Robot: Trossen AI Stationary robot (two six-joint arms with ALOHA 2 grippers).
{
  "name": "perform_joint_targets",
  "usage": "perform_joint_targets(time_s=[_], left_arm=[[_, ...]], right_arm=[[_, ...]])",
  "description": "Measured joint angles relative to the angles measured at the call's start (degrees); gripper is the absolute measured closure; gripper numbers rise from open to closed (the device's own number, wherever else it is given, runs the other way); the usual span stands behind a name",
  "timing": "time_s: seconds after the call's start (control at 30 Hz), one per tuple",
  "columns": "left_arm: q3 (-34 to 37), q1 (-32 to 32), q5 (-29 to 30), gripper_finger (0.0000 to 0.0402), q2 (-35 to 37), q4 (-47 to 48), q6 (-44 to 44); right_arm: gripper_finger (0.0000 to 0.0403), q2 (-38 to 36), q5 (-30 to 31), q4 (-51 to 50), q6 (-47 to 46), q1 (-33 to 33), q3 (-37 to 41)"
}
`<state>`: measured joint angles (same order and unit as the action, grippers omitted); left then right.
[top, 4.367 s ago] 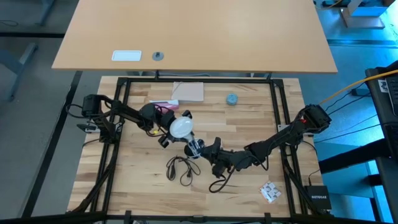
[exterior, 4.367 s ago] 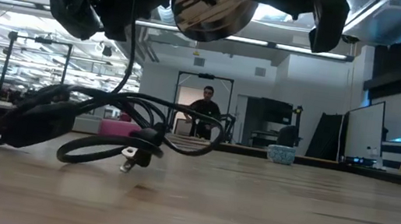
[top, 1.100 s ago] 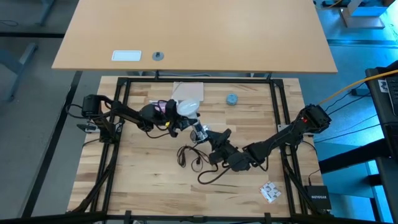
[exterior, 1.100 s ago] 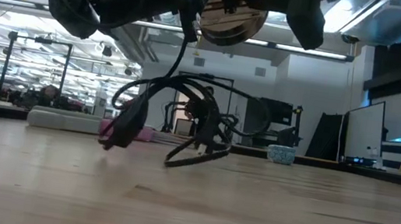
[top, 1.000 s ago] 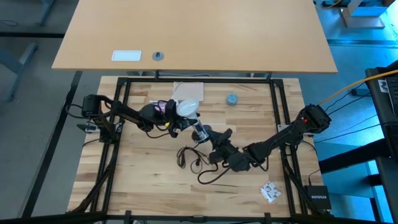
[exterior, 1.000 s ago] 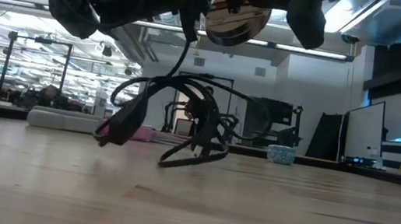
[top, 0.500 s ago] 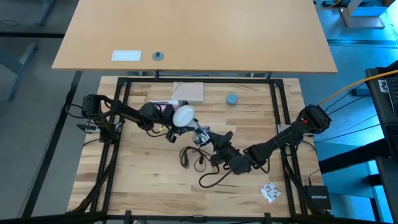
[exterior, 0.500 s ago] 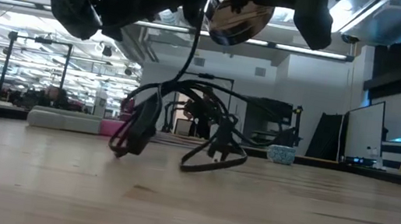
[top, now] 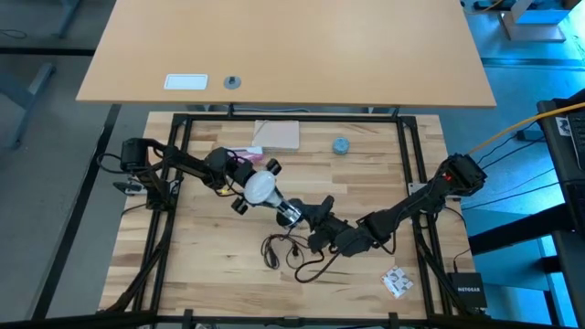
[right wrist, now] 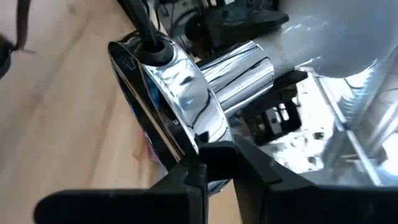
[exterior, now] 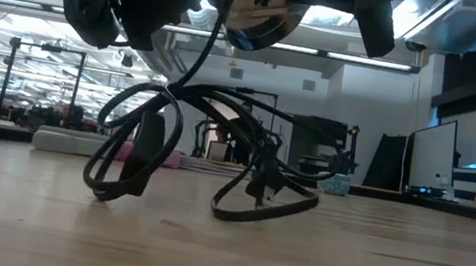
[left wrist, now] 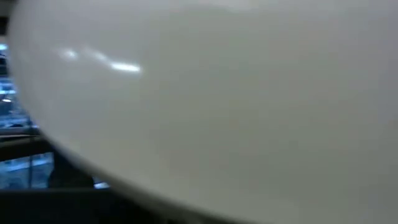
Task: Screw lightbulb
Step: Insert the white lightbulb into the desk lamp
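The white frosted lightbulb (top: pixel 261 187) hangs above the middle of the table, and my left gripper (top: pixel 255 187) holds its narrow neck, while its globe fills the left wrist view (left wrist: pixel 199 106). Its narrow end meets the neck of a chrome socket (right wrist: pixel 239 65). My right gripper (top: pixel 303 217) is shut on the socket (top: pixel 289 213). The socket's black cord (exterior: pixel 190 145) drops from it, and the cord's loops rest on the wooden tabletop (top: pixel 288 251). My left gripper pinches the bulb's narrow neck between its two fingers (top: pixel 271 168), one on each side, coming from the table's left. The bulb is clear of the table, with its narrow end slanting toward the socket on the near right. My right gripper pinches the rim of the socket's wide chrome flange (right wrist: pixel 186 146) between its two fingers, coming about level from the table's right. The socket is clear of the table, its neck toward the bulb. The cord leaves its back (right wrist: pixel 152 46) and hangs slack.
A beige pad (top: pixel 277 134), a pink item (top: pixel 239 151) and a small blue-grey cap (top: pixel 340 145) lie toward the far edge. A white packet (top: pixel 396 281) lies near right. Black frame rails (top: pixel 411 164) border the tabletop.
My left gripper has turned at the wrist, swinging the bulb toward the table's near edge. My right gripper has moved with the socket, slightly toward the far edge. The cord's loops have been dragged along the table and have changed shape. Both grippers have kept their hold.
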<state>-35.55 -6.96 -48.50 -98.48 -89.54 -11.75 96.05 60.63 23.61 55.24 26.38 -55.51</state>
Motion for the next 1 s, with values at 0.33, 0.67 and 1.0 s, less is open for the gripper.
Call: perform_joint_targets(time_s=[0.33,0.67,1.0], left_arm=[[0.1,0.1,-5.1,0.0247,0.0,0.0,-4.3],[0.3,0.2,-7.4,0.0247,0.0,0.0,-2.9],[0.3,0.5,-6.5,0.0247,-0.1,0.1,-0.3]], right_arm=[[0.0353,0.0,-9.0,-0.2,-12.7,-3.7,0.0],[0.0353,-0.4,-21.9,-4.1,-15.6,-6.1,0.0],[0.0301,-0.3,-29.7,-5.7,-7.3,-6.7,-0.1]])
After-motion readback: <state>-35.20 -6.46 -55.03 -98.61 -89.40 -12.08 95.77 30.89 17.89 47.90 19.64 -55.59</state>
